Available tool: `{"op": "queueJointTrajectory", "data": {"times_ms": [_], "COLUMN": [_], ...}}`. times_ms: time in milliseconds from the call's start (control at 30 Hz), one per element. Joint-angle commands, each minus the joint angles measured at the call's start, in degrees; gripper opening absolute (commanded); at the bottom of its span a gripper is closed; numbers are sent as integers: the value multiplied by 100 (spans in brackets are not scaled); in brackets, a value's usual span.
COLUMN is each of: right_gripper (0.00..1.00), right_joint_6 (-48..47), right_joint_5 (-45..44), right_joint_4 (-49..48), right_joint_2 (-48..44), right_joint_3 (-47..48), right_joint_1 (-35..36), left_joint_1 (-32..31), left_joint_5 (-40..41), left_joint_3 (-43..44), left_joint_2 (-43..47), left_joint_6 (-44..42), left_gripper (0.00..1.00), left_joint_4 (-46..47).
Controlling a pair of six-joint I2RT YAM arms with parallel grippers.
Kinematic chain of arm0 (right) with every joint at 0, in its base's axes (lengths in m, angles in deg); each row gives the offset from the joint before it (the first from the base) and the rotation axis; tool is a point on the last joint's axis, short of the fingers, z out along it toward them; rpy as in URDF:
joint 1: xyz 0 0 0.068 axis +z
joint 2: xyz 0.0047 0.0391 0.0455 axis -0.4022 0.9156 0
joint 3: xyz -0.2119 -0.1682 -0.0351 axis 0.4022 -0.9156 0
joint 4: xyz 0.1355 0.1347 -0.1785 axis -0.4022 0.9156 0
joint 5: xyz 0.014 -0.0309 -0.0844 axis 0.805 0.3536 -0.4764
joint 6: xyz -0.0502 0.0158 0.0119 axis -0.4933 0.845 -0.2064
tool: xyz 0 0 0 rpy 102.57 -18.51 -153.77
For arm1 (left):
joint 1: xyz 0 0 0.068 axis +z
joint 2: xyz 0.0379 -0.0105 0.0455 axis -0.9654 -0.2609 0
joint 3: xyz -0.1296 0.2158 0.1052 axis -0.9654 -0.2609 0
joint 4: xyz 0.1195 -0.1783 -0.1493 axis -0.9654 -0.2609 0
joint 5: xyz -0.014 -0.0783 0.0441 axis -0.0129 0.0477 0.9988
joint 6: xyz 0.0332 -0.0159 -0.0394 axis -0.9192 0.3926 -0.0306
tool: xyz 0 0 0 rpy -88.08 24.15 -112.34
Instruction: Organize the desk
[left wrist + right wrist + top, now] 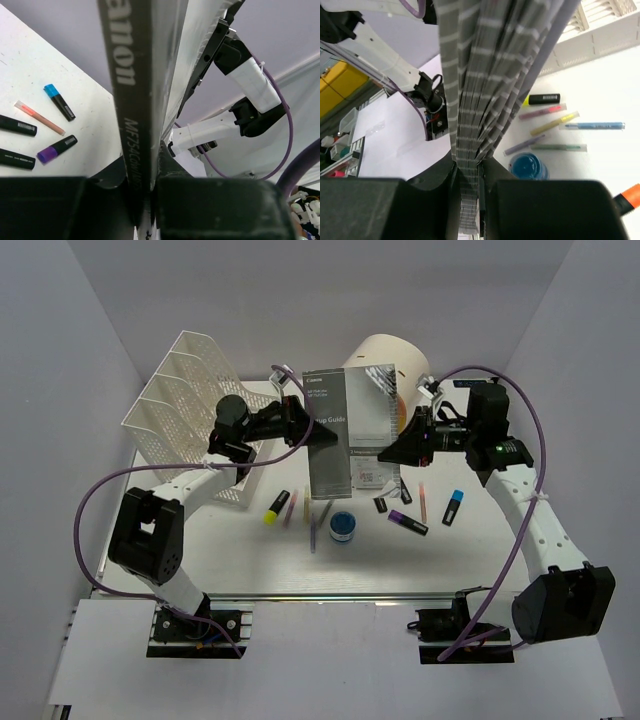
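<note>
Nearest the arms there's the metal rail [330,597] along the front edge of the desk [480,560], a flat white top boxed in by pale grey walls on the left, right and far sides.

Just past the front edge, around the middle of the desk, is a loose scatter of stationery: a yellow highlighter [276,508], a small round blue tub [342,526], a black marker [382,505], a purple highlighter [407,523] and, more toward the right edge, a blue highlighter [452,507]. A few thin pens lie mixed in with them.

Above that mess, both arms hold a bundle of manuals [335,430] upright between them, with a grey Canon setup guide facing the camera. The left pincer [322,432] is clamped on the bundle's left edge. In the left wrist view, the manuals are squeezed tight between the fingers. The right pincer [390,452] is closed on the right edge, biting into striped grey pages. The desk sits below both pincers, and neither one touches it.

Farther back, a white mesh file rack [185,410] stands near the far left corner. A cream drum [385,358] sits at the far edge behind the manuals.
</note>
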Motion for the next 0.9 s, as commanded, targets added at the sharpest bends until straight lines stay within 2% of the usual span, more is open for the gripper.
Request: {"op": "queueJointTrajectory", "data": {"times_ms": [0, 33, 100, 200, 300, 400, 533, 700, 800, 867], "right_gripper": [0, 8, 25, 37, 57, 67, 68, 64, 56, 42], "right_joint_6": [-635, -662, -689, -732, -776, -785, -733, -794, -1056, -1171], "right_joint_5": [-350, -421, -535, -685, -764, -817, -729, -712, -511, -396], "right_joint_4": [304, 331, 393, 410, 480, 463, 507, 446, 463, 446], "right_joint_2": [-51, -51, -51, -25, 63, 203, 520, 679, 644, 565], "right_joint_3": [388, 414, 485, 608, 792, 941, 1214, 1320, 1276, 1171], "right_joint_1": [141, 149, 149, 158, 167, 220, 308, 466, 553, 615], "left_joint_1": [-224, -224, -224, -224, -224, -224, -224, -224, -224, -224], "left_joint_5": [-89, -106, -133, -168, -238, -361, -502, -537, -572, -555], "left_joint_3": [-138, -191, -366, -587, -675, -763, -825, -763, -728, -693], "left_joint_2": [230, 283, 458, 730, 977, 1188, 1303, 1285, 1215, 1162], "left_joint_6": [117, 99, 12, -400, -787, -1175, -1237, -1237, -1237, -1254], "left_gripper": [8, 0, 0, 0, 0, 0, 0, 0, 0, 0], "left_joint_4": [495, 530, 566, 356, -180, -471, -436, -454, -428, -462]}}
